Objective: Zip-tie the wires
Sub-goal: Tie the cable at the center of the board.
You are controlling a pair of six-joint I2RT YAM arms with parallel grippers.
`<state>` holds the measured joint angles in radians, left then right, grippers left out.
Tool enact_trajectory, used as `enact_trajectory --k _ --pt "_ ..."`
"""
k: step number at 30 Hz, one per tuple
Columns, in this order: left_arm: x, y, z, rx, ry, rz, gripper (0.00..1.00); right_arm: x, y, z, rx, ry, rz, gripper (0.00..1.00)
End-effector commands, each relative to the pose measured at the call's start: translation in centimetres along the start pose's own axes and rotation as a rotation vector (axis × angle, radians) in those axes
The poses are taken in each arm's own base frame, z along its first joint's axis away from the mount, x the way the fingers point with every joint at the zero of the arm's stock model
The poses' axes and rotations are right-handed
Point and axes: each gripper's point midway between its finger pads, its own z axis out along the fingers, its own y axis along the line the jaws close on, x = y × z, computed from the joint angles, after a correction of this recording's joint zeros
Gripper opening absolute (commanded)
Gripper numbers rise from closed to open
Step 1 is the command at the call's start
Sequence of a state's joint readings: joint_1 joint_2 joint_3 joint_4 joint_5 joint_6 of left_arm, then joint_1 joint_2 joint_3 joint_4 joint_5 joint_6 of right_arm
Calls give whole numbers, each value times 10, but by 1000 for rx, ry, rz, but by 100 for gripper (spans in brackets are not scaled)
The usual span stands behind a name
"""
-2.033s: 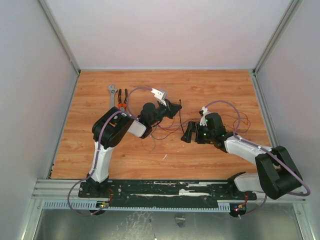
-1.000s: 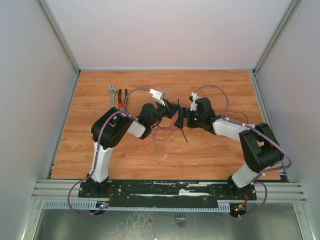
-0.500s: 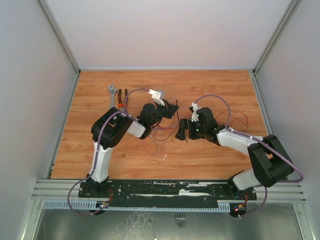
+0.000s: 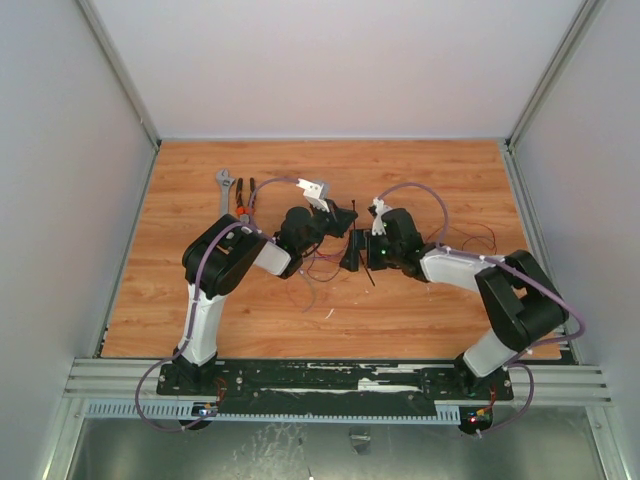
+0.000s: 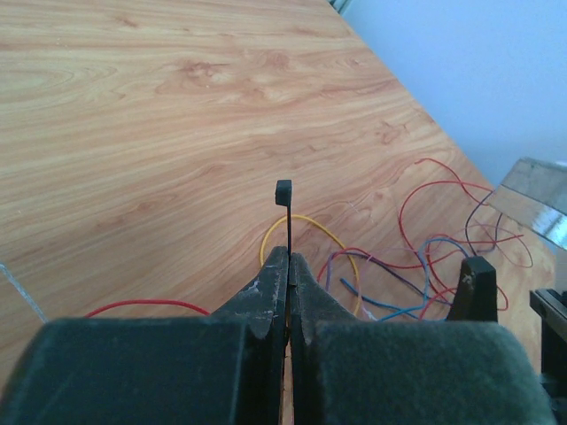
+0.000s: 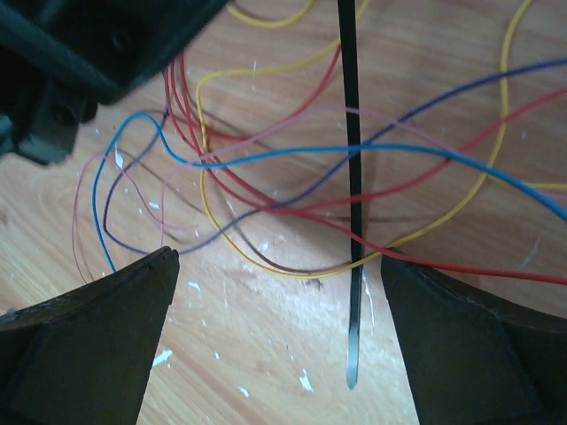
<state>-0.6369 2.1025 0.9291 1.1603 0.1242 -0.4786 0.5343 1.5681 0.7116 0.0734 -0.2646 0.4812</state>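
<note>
Table: wood-grain table, with both arms reaching from its near edge toward the zip tie at mid-table.
Right gripper: right gripper just right of the zip tie in the top view; its fingers are spread wide, holding nothing. In its wrist view the strip passes between the fingers, closer to the right-hand one and touching neither.
Left gripper: left gripper just left of the zip tie in the top view, fingers pressed together and pinching the strip.
Zip tie: thin black zip tie; its square head sticks out beyond the left fingertips, and its long tail runs the other way, passing under the wires. Whether the tail tip touches the table cannot be told.
Wires: thin loose wires in red, yellow, blue and purple, running across over the zip tie's tail.
Pliers: orange-handled pliers, well left of the zip tie, farther back.
Wrench: grey adjustable wrench, just left of the pliers.
</note>
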Motion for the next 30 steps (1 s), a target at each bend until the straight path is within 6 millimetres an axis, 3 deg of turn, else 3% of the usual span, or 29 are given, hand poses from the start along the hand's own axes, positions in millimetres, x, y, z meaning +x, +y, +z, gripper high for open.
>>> enact_trajectory --k 1,9,14,20,24,30 --pt "-12 -3 1 3 -29 5 0 -1 -8 15 55 21 13 99" --pt "-10 -2 0 -2 -26 2 0 -32 -7 33 76 -14 -9 99" --pt "-8 0 -1 -3 -20 -8 0 -43 0 33 47 -64 -22 99" --pt "-7 2 -2 -5 -16 -20 0 -46 11 36 -8 -55 -25 99" --pt "-9 4 -2 -4 -17 -29 0 -41 6 18 16 -76 -51 99" --pt "-7 6 -2 -2 -11 -35 0 -57 10 -30 3 -180 -184 99"
